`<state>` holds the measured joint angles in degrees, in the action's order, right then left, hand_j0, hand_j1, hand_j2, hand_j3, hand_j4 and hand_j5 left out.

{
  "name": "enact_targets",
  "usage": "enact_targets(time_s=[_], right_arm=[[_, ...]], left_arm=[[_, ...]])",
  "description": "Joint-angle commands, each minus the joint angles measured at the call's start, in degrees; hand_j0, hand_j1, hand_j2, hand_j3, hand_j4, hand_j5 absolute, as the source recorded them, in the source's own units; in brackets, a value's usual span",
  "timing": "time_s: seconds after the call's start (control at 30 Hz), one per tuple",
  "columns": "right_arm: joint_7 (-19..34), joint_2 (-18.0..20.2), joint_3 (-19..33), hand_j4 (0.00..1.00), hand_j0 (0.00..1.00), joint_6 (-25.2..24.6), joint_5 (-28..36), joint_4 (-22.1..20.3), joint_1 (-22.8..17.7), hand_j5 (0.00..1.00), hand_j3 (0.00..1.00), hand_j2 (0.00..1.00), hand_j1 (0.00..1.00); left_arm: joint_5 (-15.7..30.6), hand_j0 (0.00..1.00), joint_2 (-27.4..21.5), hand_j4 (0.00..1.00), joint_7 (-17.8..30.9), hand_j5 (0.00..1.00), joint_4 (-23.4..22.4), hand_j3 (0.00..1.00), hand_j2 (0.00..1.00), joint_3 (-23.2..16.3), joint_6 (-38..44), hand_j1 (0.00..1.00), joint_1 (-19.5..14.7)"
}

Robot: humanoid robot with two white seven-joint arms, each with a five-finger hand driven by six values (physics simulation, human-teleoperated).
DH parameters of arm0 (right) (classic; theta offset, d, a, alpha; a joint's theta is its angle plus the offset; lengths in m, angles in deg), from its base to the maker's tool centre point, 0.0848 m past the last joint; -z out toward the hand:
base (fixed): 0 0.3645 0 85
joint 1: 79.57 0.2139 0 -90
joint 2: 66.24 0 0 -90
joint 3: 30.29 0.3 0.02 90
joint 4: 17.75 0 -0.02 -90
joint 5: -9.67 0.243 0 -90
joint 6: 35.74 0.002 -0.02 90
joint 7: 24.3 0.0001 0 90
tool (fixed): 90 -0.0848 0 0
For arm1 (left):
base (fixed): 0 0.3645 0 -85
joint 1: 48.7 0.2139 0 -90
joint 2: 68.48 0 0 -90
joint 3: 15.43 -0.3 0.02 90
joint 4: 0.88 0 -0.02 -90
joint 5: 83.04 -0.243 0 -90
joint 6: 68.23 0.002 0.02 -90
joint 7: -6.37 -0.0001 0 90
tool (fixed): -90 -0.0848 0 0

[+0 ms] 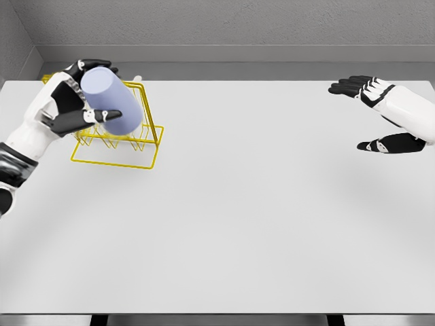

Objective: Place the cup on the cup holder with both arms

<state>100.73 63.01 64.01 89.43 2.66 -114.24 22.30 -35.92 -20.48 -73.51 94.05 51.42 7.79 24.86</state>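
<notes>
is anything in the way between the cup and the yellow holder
Nothing visible. The left robot hand holds the lavender cup tilted directly over the yellow wire cup holder, with no other object between them. The right robot hand is far off, open.

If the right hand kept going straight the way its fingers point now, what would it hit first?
Probably nothing: the right hand, open at the table's right edge, points left across bare surface. The cup and yellow cup holder lie far off; depth is unclear.
</notes>
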Motion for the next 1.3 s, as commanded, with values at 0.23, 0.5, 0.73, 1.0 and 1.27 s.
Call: enact_targets(time_s=[0.23,0.5,0.73,1.0,1.27], right_arm=[[0.0,0.0,0.0,1.00,1.00,-0.2,0.4,0.0,0.0,1.00,1.00,1.00,1.00],[0.0,0.0,0.0,1.00,1.00,-0.2,0.4,0.0,0.0,1.00,1.00,1.00,1.00],[0.0,0.0,0.0,1.00,1.00,-0.2,0.4,0.0,0.0,1.00,1.00,1.00,1.00],[0.0,0.0,0.0,1.00,1.00,-0.2,0.4,0.0,0.0,1.00,1.00,1.00,1.00],[0.0,0.0,0.0,1.00,1.00,-0.2,0.4,0.1,0.0,1.00,1.00,1.00,1.00]], left_arm=[[0.0,0.62,0.8,0.62,0.2,0.62,-1.7,0.62,0.62,-1.8,0.1,0.62,0.0],[-0.2,0.88,1.0,0.88,0.3,0.88,-1.7,0.88,0.88,-2.2,1.0,0.88,0.0],[-1.4,1.00,1.0,1.00,0.3,1.00,-1.6,1.00,1.00,-2.2,2.9,1.00,-0.5],[-1.4,0.86,0.9,0.86,0.2,0.86,-1.1,0.86,0.86,-2.2,2.9,0.86,-0.6],[-1.5,0.86,0.9,0.86,0.2,0.86,-0.9,0.86,0.86,-2.2,2.9,0.86,-0.6]])
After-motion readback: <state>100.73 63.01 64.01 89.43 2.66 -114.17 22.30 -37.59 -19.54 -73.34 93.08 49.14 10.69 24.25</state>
